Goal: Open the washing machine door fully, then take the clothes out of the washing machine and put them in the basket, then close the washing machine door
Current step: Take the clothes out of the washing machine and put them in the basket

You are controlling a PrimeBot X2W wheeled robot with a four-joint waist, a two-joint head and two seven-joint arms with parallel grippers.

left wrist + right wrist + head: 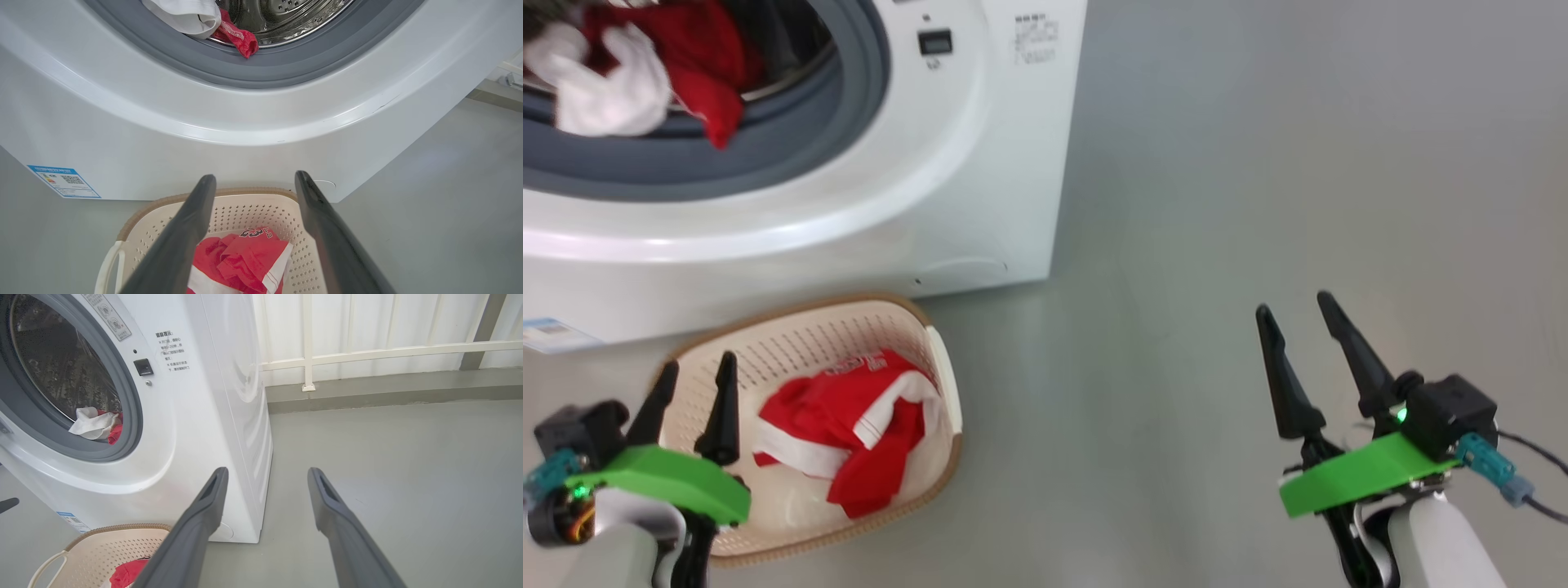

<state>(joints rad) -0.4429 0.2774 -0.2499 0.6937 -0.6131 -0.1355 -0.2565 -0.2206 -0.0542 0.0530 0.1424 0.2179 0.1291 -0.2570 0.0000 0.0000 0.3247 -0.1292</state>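
Jaws spread, left gripper [698,363] hovers at seven o'clock over the basket [792,339], set below the washing machine [980,180] for short drops, one red garment [849,416] inside; right gripper [1293,303] likewise at four. At eleven, more clothes [698,57] lie in its drum.

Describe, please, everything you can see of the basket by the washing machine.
The basket is a cream plastic oval with perforated walls, a brown woven-look rim and a pale side handle. It stands upright on the grey floor, just before the white washing machine. A crumpled red garment with white trim lies inside.
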